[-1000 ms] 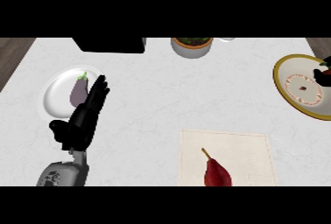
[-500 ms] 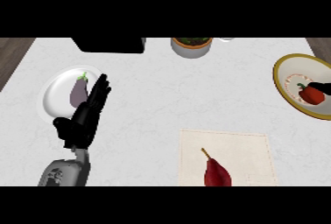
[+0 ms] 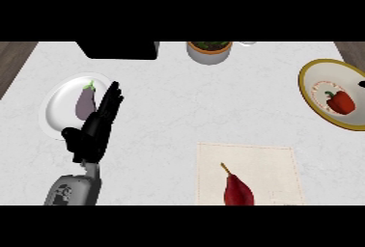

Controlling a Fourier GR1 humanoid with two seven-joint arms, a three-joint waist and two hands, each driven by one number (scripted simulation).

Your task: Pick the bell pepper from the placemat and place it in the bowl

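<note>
The left hand shows, fingers straight and holding nothing, resting by the plate's eggplant point(image 3: 86, 102). Far across open worktop point(image 3: 214, 106), at the right edge, the bell pepper point(image 3: 341, 101) already lies in the bowl point(image 3: 314, 72), stem toward the middle; the placemat point(image 3: 278, 164) keeps only a red pear-like fruit point(image 3: 237, 189).

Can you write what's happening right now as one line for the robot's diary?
red bell pepper: in yellow-rimmed bowl | beige placemat: holds dark red pear | left hand: open, resting by white plate | right hand: only a tip in view at the right edge

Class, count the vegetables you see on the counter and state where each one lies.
2: an eggplant on the white plate; a bell pepper in the bowl.
</note>
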